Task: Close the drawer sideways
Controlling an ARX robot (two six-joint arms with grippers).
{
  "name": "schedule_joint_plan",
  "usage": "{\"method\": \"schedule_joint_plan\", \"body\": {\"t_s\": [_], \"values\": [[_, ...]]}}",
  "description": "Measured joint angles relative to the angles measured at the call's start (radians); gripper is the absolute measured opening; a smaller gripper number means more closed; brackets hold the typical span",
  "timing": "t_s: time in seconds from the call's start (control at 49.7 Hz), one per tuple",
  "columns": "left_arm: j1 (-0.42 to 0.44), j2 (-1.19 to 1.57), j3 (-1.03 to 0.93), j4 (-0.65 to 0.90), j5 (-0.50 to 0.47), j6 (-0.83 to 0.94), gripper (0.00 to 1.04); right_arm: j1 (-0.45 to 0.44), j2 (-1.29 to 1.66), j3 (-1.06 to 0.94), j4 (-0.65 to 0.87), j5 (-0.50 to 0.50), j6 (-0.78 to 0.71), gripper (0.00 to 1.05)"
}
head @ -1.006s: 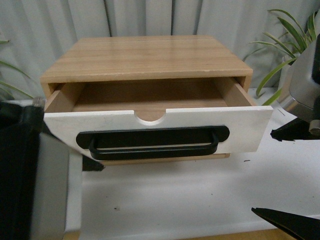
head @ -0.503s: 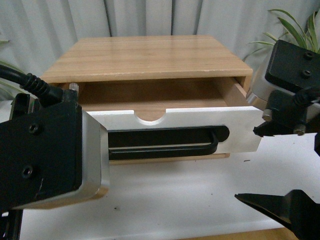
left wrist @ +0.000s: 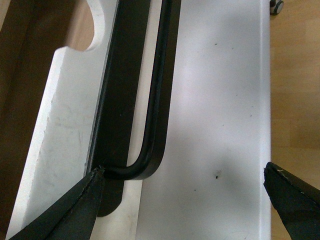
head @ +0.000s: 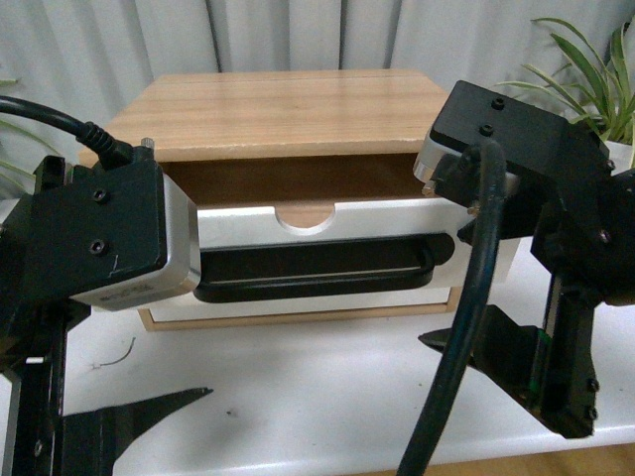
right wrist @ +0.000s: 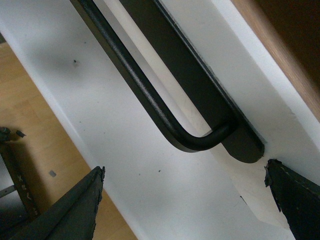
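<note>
White table (head: 327, 397) lies beneath the right end effector (right wrist: 184, 169), lightly speckled. A leafy plant (head: 585, 61) stands beyond that end effector, grey curtain (head: 298, 35) behind.

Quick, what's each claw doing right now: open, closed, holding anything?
Left claw: open, holding nothing.
Right claw: open, holding nothing.

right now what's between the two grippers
The drawer front with its black handle spans the gap between the left gripper and the right gripper. The front view shows this.
</note>
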Motion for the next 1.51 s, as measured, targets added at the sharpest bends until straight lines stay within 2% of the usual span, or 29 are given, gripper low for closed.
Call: {"method": "schedule_joint_plan", "body": {"t_s": [0.101,0.402,0.784,1.046,1.187,1.328,1.509], "values": [[0.014,0.117,0.088,0.095,-0.032,-0.018,0.98,-0.001,0.126,0.117,0.056,0.047,0.037,0.98],[0.021,0.255,0.184,0.221,-0.077,-0.069,0.98,-0.023,0.226,0.223,0.103,0.098,0.106,0.98],[0.009,0.259,0.165,0.281,-0.085,-0.091,0.98,-0.028,0.226,0.192,0.148,0.110,0.158,0.98],[-0.062,-0.074,-0.106,0.436,-0.072,-0.186,0.98,-0.055,-0.063,-0.063,0.236,0.073,0.154,0.98],[-0.099,-0.263,-0.290,0.491,-0.109,-0.291,0.98,-0.053,-0.254,-0.233,0.290,0.084,0.196,0.98],[-0.087,-0.521,-0.456,0.497,-0.206,-0.443,0.98,-0.052,-0.505,-0.404,0.313,0.150,0.303,0.98],[0.005,-0.828,-0.583,0.398,-0.274,-0.658,0.98,-0.069,-0.783,-0.545,0.248,0.240,0.417,0.98]]}}
